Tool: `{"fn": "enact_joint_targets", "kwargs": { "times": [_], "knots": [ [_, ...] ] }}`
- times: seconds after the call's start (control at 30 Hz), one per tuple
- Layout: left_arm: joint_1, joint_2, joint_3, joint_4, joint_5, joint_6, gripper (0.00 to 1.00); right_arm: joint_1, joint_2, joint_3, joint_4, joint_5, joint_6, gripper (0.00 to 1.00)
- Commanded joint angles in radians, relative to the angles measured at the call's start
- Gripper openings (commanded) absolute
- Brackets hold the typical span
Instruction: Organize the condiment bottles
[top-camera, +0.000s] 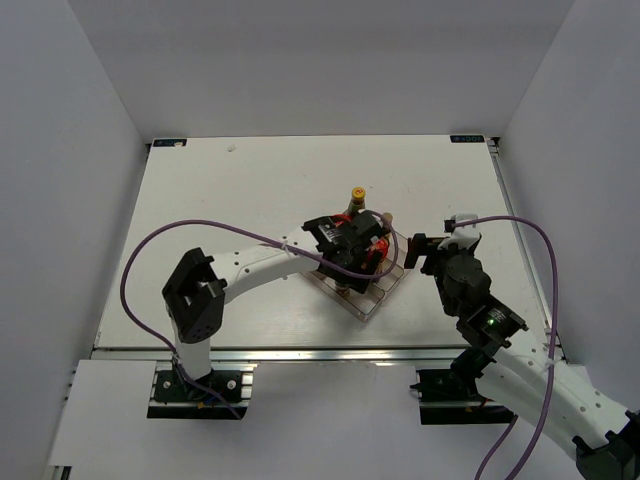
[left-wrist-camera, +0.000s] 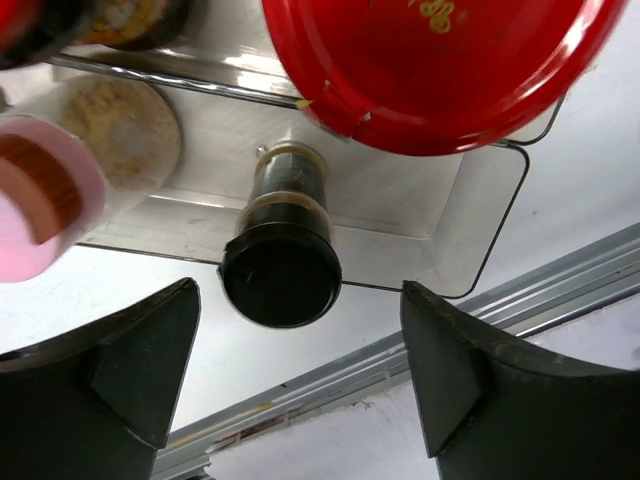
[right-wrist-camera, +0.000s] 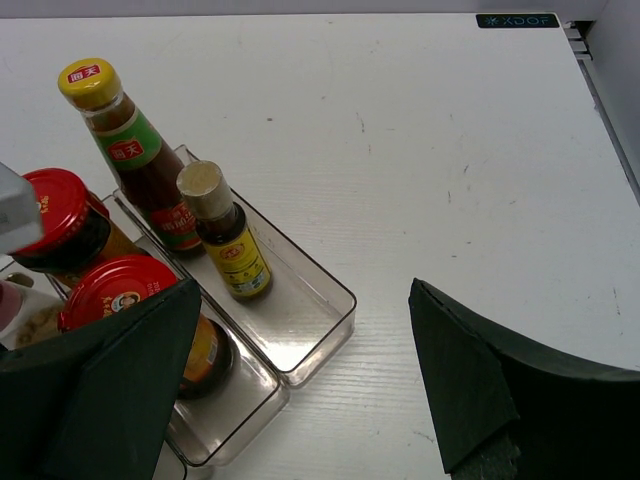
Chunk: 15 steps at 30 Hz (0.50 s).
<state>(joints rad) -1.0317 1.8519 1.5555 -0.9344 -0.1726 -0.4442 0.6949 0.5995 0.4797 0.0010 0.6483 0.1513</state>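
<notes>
The condiment bottles stand in the clear stepped tray. In the right wrist view, a tall yellow-capped sauce bottle and a shorter pale-capped one stand in the back row, with two red-lidded jars in front. In the left wrist view, the dark-capped spice jar stands upright in the tray's front row, the pink-capped shaker to its left and a red lid above it. My left gripper is open and empty, hovering over the spice jar. My right gripper is open and empty, beside the tray's right end.
The tray sits mid-table with bare white tabletop behind and to the right. A metal rail runs along the table's near edge. My left arm reaches across from the left; white walls enclose the table.
</notes>
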Motion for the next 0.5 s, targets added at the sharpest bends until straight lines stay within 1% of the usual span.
{"fn": "enact_joint_targets", "kwargs": {
  "times": [0.0, 0.03, 0.07, 0.1, 0.13, 0.17, 0.2, 0.23, 0.27, 0.3, 0.33, 0.37, 0.4, 0.43, 0.47],
  "knots": [
    [-0.004, -0.138, 0.057, 0.011, -0.074, 0.013, 0.96, -0.003, -0.014, 0.002, 0.034, 0.031, 0.017, 0.89],
    [-0.002, -0.163, 0.054, 0.016, -0.112, 0.010, 0.98, -0.003, -0.010, 0.003, 0.030, 0.049, 0.024, 0.89],
    [-0.001, -0.192, 0.046, 0.025, -0.227, 0.004, 0.98, -0.003, -0.001, 0.007, 0.024, 0.082, 0.030, 0.89],
    [0.005, -0.221, 0.037, 0.029, -0.272, -0.008, 0.98, -0.003, 0.002, 0.011, 0.002, 0.103, 0.053, 0.90],
    [0.037, -0.285, -0.001, 0.066, -0.297, -0.011, 0.98, -0.003, 0.006, 0.022, 0.001, 0.126, 0.066, 0.89],
    [0.068, -0.318, -0.027, 0.097, -0.315, -0.017, 0.98, -0.003, 0.016, 0.028, -0.025, 0.161, 0.076, 0.89],
    [0.114, -0.350, -0.056, 0.165, -0.305, -0.040, 0.98, -0.003, 0.022, 0.036, -0.070, 0.203, 0.133, 0.90],
    [0.246, -0.414, -0.133, 0.208, -0.273, -0.050, 0.98, -0.005, 0.029, 0.055, -0.102, 0.249, 0.177, 0.89],
    [0.319, -0.443, -0.176, 0.257, -0.181, -0.051, 0.98, -0.009, 0.045, 0.069, -0.133, 0.316, 0.203, 0.89],
    [0.396, -0.468, -0.214, 0.317, -0.162, -0.073, 0.98, -0.014, 0.051, 0.085, -0.163, 0.341, 0.256, 0.90],
    [0.517, -0.502, -0.259, 0.324, -0.163, -0.092, 0.98, -0.029, 0.059, 0.109, -0.233, 0.361, 0.283, 0.90],
    [0.565, -0.517, -0.277, 0.333, -0.160, -0.106, 0.98, -0.041, 0.063, 0.118, -0.263, 0.384, 0.307, 0.89],
    [0.606, -0.537, -0.302, 0.377, -0.159, -0.116, 0.98, -0.057, 0.066, 0.125, -0.291, 0.389, 0.338, 0.89],
    [0.666, -0.559, -0.357, 0.409, -0.156, -0.114, 0.98, -0.093, 0.066, 0.125, -0.320, 0.381, 0.375, 0.89],
    [0.692, -0.598, -0.385, 0.443, -0.147, -0.116, 0.98, -0.116, 0.065, 0.123, -0.323, 0.366, 0.379, 0.89]
  ]
}}
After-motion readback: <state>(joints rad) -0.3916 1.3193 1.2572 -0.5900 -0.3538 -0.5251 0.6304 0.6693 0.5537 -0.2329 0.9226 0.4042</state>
